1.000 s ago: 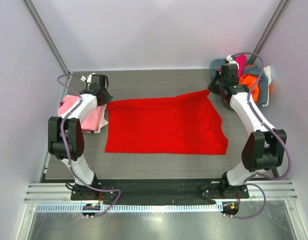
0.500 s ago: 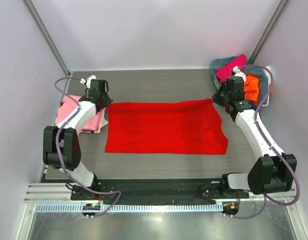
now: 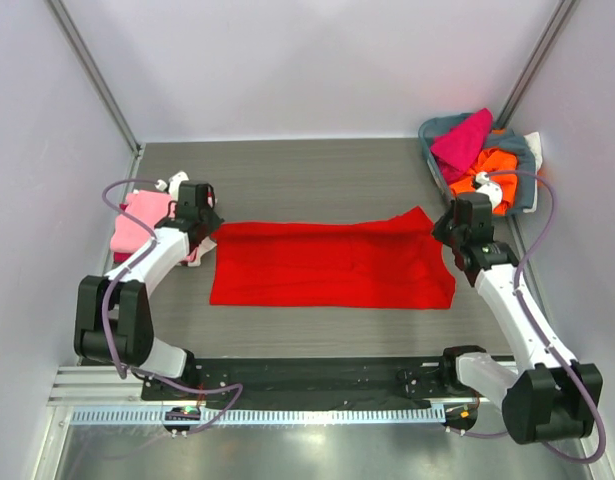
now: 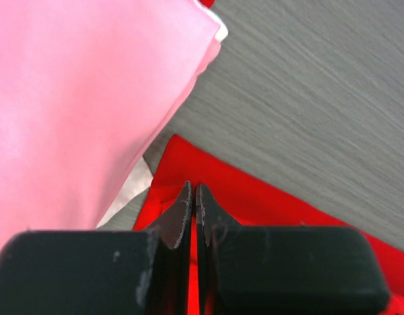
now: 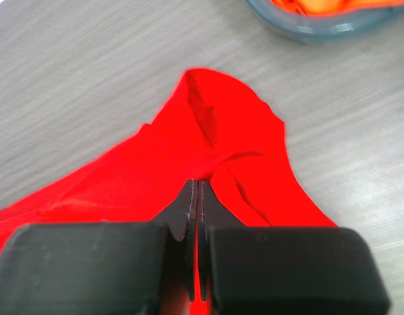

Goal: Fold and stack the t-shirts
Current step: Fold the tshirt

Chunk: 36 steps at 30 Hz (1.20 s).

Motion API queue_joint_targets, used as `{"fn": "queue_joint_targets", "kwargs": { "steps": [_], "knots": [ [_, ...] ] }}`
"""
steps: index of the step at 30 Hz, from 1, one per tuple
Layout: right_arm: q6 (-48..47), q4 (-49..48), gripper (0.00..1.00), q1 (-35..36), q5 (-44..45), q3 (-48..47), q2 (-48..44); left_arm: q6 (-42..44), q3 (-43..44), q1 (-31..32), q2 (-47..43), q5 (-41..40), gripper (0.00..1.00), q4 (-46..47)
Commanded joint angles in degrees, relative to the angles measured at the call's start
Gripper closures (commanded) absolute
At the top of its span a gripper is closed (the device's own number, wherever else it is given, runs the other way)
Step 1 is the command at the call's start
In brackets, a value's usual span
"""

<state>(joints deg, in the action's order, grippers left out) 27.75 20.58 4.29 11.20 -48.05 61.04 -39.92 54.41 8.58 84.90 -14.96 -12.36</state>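
The bright red t-shirt [image 3: 332, 265] lies spread across the middle of the table, its far edge lifted and drawn toward the near side. My left gripper [image 3: 211, 226] is shut on its far left corner; in the left wrist view the jaws [image 4: 194, 191] pinch red cloth [image 4: 267, 203]. My right gripper [image 3: 445, 231] is shut on the far right corner, where the cloth [image 5: 234, 138] bunches ahead of the closed gripper [image 5: 198, 187]. A folded pink t-shirt [image 3: 142, 218] [image 4: 77, 98] lies at the left on a white one [image 4: 133, 190].
A grey-blue basket [image 3: 434, 130] stands at the back right corner, with a magenta shirt [image 3: 462, 140], an orange one [image 3: 487, 165] and a white one [image 3: 533, 145] in it. Its rim [image 5: 307, 26] shows beyond the red cloth. White walls enclose the table.
Both grippers have moved toward the near side, carrying the red shirt's far edge with them. The visible red area has become shallower from back to front.
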Motion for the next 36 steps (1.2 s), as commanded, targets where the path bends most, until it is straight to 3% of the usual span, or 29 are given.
{"fn": "queue_joint_targets", "kwargs": {
  "steps": [1,18,24,26,27,29,31,36],
  "knots": [
    [1.43,-2.38,0.99,-0.25,3.91,2.87,-4.95,-1.03,-1.67,0.91,-3.6,-1.04,1.0,3.92],
    [8.1,-0.89,0.98,-0.16,1.28,18.33,-15.15,-4.02,-13.45,2.49,-12.48,-0.86,1.0,4.27],
    [10.66,-0.72,0.91,-0.16,-0.03,22.38,-21.48,-7.45,-20.92,2.93,-18.19,-1.65,0.99,4.63],
    [10.66,-0.72,0.82,-0.16,-0.65,23.09,-22.97,-8.06,-22.77,3.02,-20.03,-1.04,0.91,4.54],
    [10.75,-0.8,0.71,-0.16,-1.09,23.7,-24.55,-8.33,-23.12,3.02,-20.47,-0.43,0.76,4.54],
    [10.49,-0.54,0.64,-0.25,-1.97,24.14,-26.31,-8.42,-23.56,3.2,-22.41,3.09,0.63,3.49],
    [10.31,-0.36,0.56,-0.08,-1.89,24.5,-28.86,-8.86,-23.13,4.16,-24.07,4.41,0.59,1.39],
    [8.21,-1.76,0.5,-0.16,-3.2,23.62,-28.79,-8.68,-20.41,5.75,-30.23,3.36,0.48,-3.54]
  ]
}}
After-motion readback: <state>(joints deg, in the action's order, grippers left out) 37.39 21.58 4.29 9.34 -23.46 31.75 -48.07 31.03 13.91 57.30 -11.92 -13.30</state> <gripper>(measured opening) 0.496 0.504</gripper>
